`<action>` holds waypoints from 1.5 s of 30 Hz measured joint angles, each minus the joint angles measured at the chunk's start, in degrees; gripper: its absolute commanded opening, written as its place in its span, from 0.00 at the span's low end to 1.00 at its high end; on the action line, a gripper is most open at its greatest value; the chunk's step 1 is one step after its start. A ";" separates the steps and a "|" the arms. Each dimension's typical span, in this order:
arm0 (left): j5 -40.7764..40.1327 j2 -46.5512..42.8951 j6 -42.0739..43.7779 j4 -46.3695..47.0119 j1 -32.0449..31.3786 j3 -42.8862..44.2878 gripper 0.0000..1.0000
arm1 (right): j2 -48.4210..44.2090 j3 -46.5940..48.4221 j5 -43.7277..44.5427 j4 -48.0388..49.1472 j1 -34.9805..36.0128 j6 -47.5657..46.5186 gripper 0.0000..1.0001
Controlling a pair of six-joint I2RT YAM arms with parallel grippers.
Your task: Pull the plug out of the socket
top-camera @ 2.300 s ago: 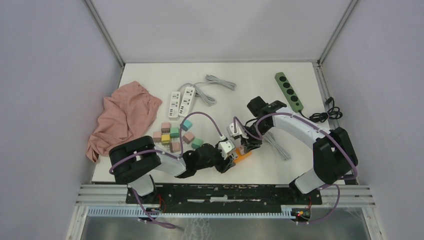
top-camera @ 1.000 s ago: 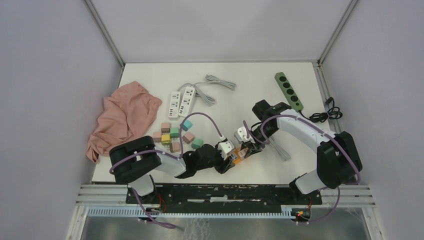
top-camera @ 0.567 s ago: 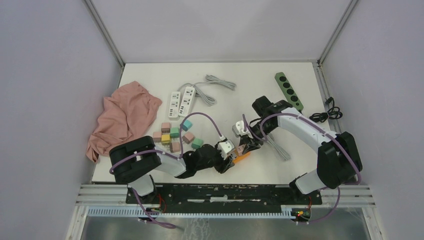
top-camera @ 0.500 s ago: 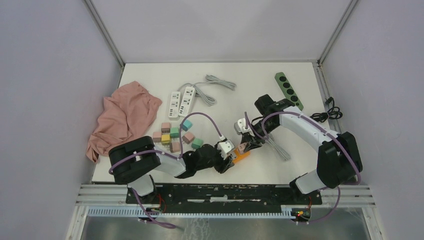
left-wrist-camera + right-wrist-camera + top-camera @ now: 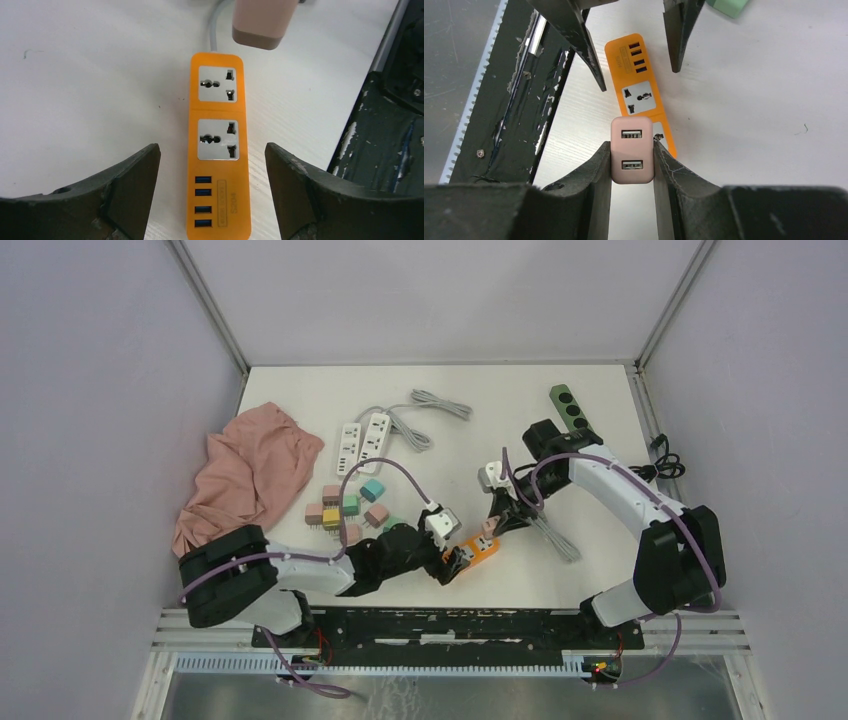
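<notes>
At the 9 o'clock edge of the bench (image 5: 470, 440) lies a crumpled pink cloth (image 5: 245, 475), and toward 3 o'clock of it sit a cluster of coloured cubes (image 5: 345, 508) with 2 white power strips (image 5: 362, 443) at their 12 o'clock. Next comes the left pincer (image 5: 212, 165), spread wide and gripping nothing: its 2 dark fingers (image 5: 125, 185) stand on either side of the orange power strip (image 5: 218, 150) with bare bench showing between each finger and the strip's sides. The strip lies flat, its 4 blue USB ports nearest that pincer and its 2 sockets beyond, both unoccupied. The pink plug (image 5: 632, 142) is out of the socket and clear of the strip; in the left wrist view it hangs at 12 o'clock, over the strip's far end where the grey cord leaves. The right pincer (image 5: 632, 155) has closed snugly on the plug, 1 finger pressed to each side, the plug's face with 2 USB ports turned to the wrist camera. In the overhead view the plug sits at about 1 o'clock of the strip. Farthest toward 3 o'clock, a green power strip (image 5: 568, 405) lies near the bench's far corner.
</notes>
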 measured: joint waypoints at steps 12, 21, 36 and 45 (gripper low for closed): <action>-4.66 -23.63 -3.04 -5.97 0.00 -3.48 0.99 | 0.00 1.75 -4.31 9.51 -2.49 27.80 0.00; -9.01 -27.32 -9.20 -18.43 1.86 1.18 1.00 | 2.73 1.70 -6.43 27.82 -4.50 65.79 0.00; -12.85 -18.78 -15.76 -29.55 2.21 10.62 0.96 | 7.48 1.68 -8.04 31.80 -5.62 81.02 0.00; -14.99 -12.55 -19.61 -33.05 2.21 17.27 0.88 | 9.57 1.68 -7.78 32.13 -5.84 82.79 0.02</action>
